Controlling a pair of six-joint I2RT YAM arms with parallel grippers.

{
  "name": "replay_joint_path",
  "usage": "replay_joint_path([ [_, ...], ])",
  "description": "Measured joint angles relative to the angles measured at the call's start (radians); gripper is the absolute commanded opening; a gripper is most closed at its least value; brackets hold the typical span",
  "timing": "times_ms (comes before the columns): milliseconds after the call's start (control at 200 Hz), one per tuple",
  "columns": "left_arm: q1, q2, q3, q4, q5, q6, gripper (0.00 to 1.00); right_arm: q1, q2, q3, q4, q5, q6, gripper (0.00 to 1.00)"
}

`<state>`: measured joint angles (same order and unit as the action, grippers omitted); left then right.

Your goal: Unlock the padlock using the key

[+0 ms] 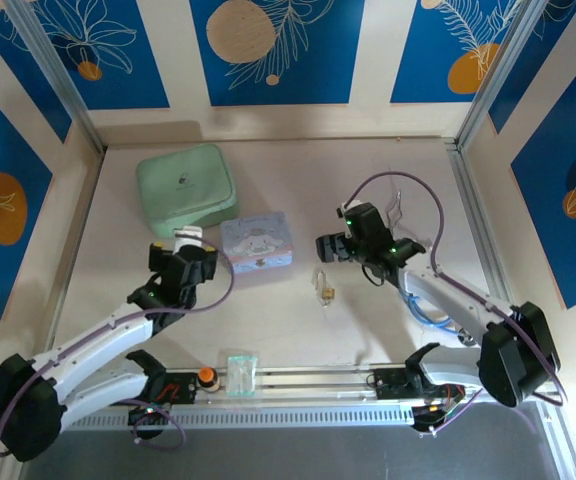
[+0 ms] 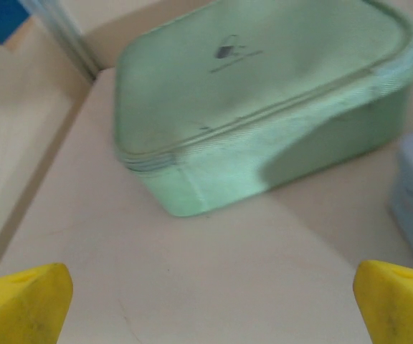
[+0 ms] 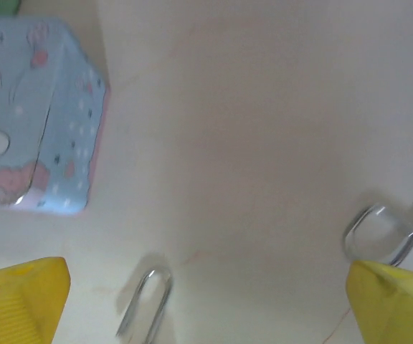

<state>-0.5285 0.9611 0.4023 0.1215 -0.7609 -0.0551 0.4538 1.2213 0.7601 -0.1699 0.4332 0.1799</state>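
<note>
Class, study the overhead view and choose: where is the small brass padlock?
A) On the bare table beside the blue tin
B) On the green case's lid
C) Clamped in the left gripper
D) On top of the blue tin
A: the padlock lies on the table just off the blue tin, well apart from the green case, with nothing gripping it.

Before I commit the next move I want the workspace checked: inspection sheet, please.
Surface: pale table, nothing spilled.
Job's things: padlock lying on the table right of the blue tin; key not made out.
Clutter: green case, blue tin, clear packet on the near rail.
Grippers: left gripper open, facing the green case; right gripper open, empty, near the padlock's shackle.
Cables: purple cables loop along both arms.
Surroundings: blue leaf-print panels, metal frame posts.
</note>
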Motion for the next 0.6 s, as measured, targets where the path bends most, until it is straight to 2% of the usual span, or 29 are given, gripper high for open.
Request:
replay_joint_path([
  [90,0.080,0.064,-0.059,0.166,0.009,0.057,1.00,-0.127,0.021,-0.051,0.104,-0.003,-0.025,1.00],
  [230,0.206,0.202,-0.088,0.341,0.087,0.075,1.00,-0.300,0.069,-0.172,0.323,-0.029,-0.027,0.98],
  [415,0.299,0.364,-0.105,0.576,0.194,0.095,1.00,-0.349,0.185,-0.254,0.534,-0.069,-0.060,0.99],
  [600,0.423,0.454,-0.112,0.772,0.341,0.056,1.00,-0.411,0.204,-0.306,0.745,-0.144,-0.063,0.99],
])
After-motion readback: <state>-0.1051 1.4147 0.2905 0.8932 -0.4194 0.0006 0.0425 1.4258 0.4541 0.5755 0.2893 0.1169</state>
